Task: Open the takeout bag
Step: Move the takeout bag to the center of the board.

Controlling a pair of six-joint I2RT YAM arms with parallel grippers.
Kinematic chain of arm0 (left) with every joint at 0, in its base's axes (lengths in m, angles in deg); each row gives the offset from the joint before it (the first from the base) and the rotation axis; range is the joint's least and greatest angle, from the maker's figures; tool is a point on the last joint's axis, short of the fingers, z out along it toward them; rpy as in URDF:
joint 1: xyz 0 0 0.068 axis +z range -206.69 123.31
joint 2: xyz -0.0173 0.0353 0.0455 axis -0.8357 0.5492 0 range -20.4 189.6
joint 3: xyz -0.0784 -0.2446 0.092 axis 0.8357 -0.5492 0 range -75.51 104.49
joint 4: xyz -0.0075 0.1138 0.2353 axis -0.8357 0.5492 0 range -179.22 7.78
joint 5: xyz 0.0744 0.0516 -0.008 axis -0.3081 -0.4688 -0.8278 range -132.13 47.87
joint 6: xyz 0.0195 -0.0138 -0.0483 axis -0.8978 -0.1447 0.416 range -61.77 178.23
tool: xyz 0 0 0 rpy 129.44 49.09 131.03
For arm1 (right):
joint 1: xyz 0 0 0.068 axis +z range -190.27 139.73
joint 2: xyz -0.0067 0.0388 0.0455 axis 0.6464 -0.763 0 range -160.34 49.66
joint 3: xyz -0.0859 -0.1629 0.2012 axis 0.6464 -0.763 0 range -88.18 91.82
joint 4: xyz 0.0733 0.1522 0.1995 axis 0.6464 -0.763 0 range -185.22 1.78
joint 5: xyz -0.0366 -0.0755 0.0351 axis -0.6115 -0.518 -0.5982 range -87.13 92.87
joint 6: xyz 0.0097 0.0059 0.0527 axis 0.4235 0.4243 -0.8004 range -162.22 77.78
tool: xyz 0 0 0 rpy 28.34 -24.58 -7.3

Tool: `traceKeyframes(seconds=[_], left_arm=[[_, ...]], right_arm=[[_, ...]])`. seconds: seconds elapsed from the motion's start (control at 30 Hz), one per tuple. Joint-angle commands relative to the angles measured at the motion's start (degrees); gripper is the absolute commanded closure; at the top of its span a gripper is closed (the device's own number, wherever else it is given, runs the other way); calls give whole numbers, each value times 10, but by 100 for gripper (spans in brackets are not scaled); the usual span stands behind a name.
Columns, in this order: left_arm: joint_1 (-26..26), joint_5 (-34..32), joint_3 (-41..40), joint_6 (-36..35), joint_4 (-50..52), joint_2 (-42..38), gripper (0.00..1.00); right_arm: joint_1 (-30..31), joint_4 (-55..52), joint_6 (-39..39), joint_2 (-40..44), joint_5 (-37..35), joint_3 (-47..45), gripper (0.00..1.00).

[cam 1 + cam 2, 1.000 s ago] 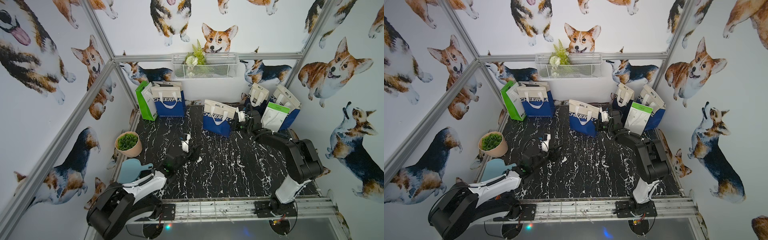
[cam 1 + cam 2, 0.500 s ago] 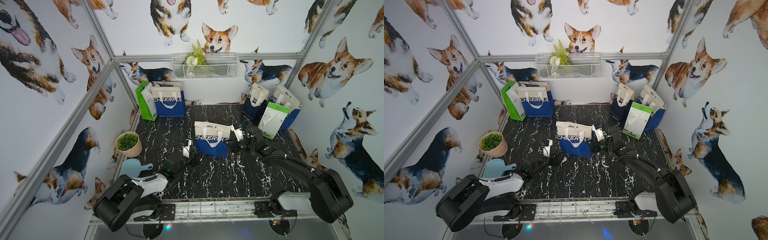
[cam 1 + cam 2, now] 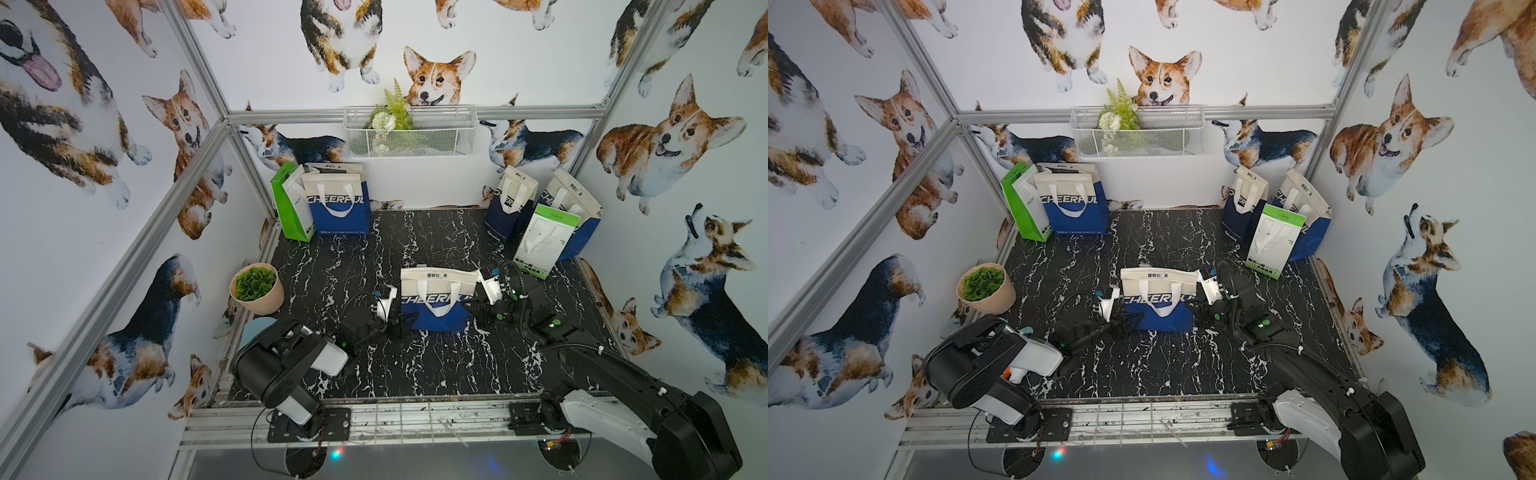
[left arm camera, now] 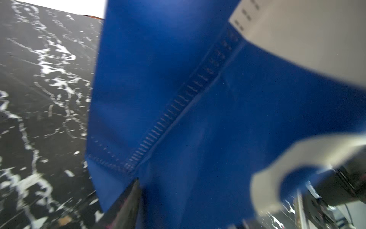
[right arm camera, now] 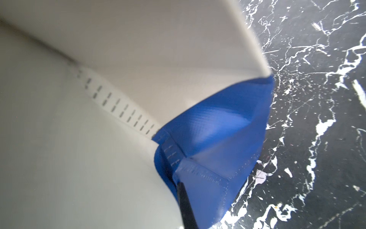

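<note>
The cream-and-blue fabric takeout bag [image 3: 436,299] stands upright, top closed, in the middle of the black marbled table [image 3: 415,374]. The right hand [image 3: 471,309] is pinched shut on the bag's side seam. The left hand [image 3: 405,324] has its jaws apart around the bag's opposite lower corner, not gripping. Positioning looks finished. Opening likely calls for grasping the bag's top edges and spreading them. A second earlier the bag stood farther back, with the left hand well apart from it.
</note>
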Motion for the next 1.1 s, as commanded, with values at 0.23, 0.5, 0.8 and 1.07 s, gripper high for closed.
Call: traceKeyframes(seconds=[0.23,0.5,0.8,1.07], left_arm=[[-2,68,12,-23,-104,24,63],[-2,64,13,-36,-103,27,91],[-2,74,14,-35,-104,27,94],[-2,78,20,-34,-104,42,66]], right_arm=[[1,-34,21,-15,-27,13,100],[1,-46,18,-3,-65,16,71],[2,-34,9,84,-133,1,47],[8,-14,34,150,-106,-5,50]])
